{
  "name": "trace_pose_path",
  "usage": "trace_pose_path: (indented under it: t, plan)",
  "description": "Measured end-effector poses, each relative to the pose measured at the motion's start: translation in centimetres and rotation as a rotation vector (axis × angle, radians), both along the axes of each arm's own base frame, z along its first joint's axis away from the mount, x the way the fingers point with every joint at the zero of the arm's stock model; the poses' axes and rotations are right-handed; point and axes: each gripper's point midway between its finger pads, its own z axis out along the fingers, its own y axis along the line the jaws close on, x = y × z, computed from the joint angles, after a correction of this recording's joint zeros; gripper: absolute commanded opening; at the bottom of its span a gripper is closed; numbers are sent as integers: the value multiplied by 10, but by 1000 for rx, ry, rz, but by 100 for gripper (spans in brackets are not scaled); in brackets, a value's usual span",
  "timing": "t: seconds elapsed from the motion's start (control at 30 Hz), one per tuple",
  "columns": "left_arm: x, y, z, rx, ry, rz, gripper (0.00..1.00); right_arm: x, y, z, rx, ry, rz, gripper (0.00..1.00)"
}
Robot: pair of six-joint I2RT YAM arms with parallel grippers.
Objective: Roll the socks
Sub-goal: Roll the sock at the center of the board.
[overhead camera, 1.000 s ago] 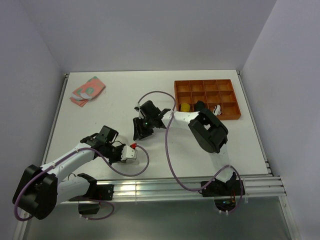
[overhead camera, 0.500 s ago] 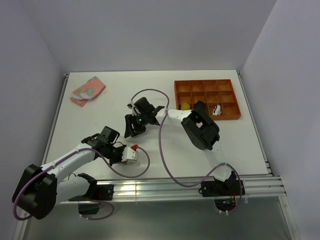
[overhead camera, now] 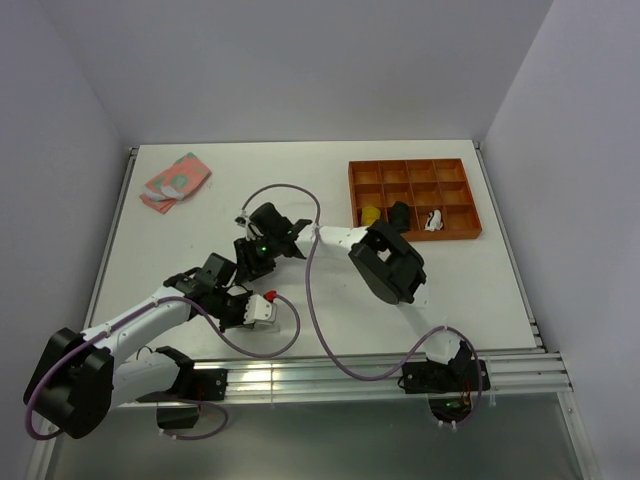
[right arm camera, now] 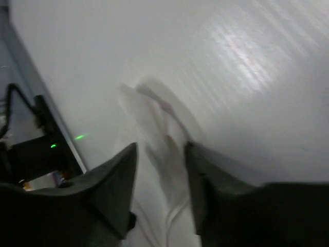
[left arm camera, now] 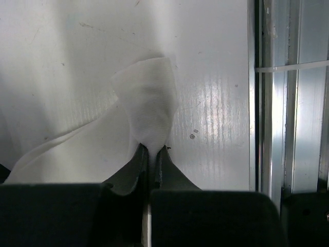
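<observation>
Item: thin plain white fabric sock (left arm camera: pixel 146 98). Loc.: on white table (overhead camera: pixel 200 230), nr front edge, one end lifted.
L gripper (left arm camera: pixel 152 150): clamped tight on sock's edge.
R gripper (right arm camera: pixel 160 154): jaws apart, nothing gripped; view blurred, pale fabric seen beyond fingers.
Also noted: orange plastic compartment tray (overhead camera: pixel 410 162), far right; pink-and-green patterned fabric piece (overhead camera: pixel 175 180), far left.

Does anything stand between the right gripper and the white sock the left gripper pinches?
Nothing visible does. The right gripper, jaws open, faces the sock over plain table; the left gripper pinches it.
</observation>
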Motion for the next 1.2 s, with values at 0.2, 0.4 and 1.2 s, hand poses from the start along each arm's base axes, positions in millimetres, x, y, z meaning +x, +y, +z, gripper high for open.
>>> trace_pose_path:
  t: [0.2, 0.4, 1.2]
  plan:
    - [-1, -1, 0, 0, 1, -4, 0, 0, -5, -16, -66, -24, -42, 5]
    - [-1, -1, 1, 0, 1, -6, 0, 4, -24, -17, -113, -74, -138, 0]
    - [16, -53, 33, -67, 238, -28, 0, 38, -134, -17, -439, -200, -436, 0]
